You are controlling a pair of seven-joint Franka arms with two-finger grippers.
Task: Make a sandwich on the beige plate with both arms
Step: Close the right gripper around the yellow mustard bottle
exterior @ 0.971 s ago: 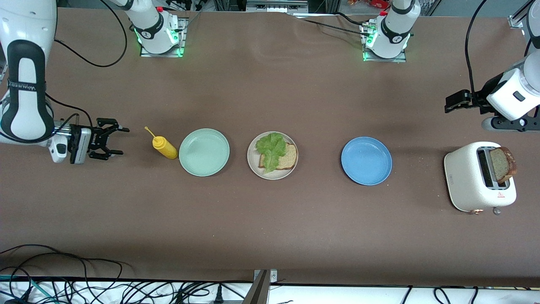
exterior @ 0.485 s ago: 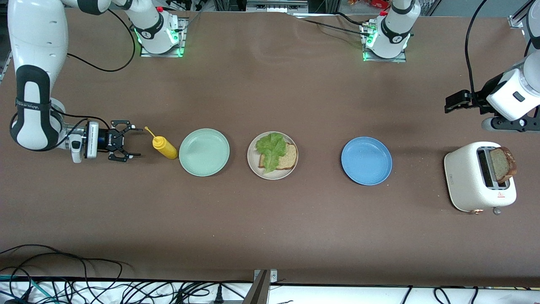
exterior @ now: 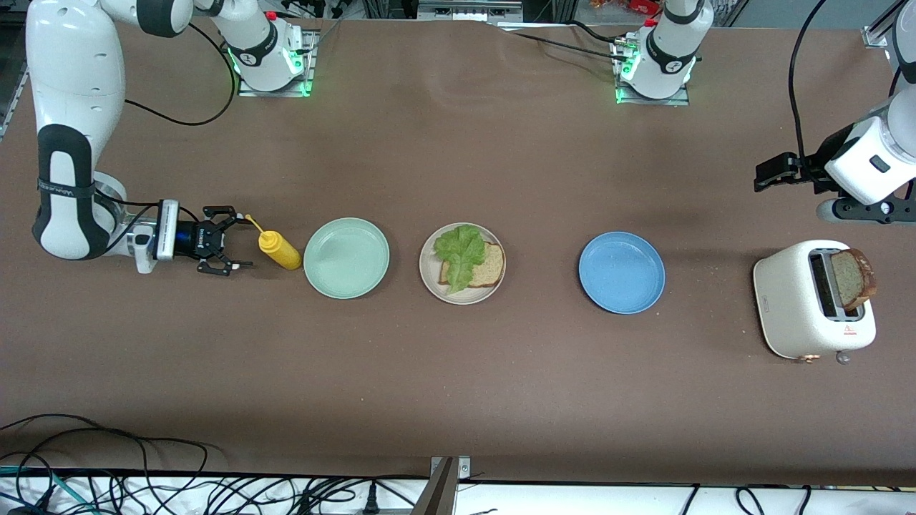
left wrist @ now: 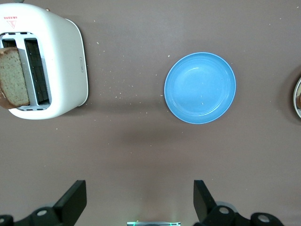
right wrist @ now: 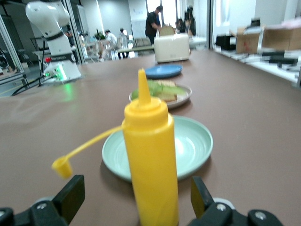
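On the beige plate, at the middle of the table between the mint-green plate and the blue plate, one slice of brown bread is laid with a ruffled lettuce leaf on top; the second slice is seen standing up out of the white toaster at the left arm's end of the table. The sandwich is judged to be half built, and the step in hand appears to be the fetching of the yellow squeeze bottle, which stands just beside the mint-green plate with its cap hanging open on its strap. The right gripper is held low and level, its jaws spread wide with the bottle just ahead of them and not yet touched. A short advance and a firm closing on the bottle's body would be called for next. The left gripper waits, raised near the toaster, open and empty.
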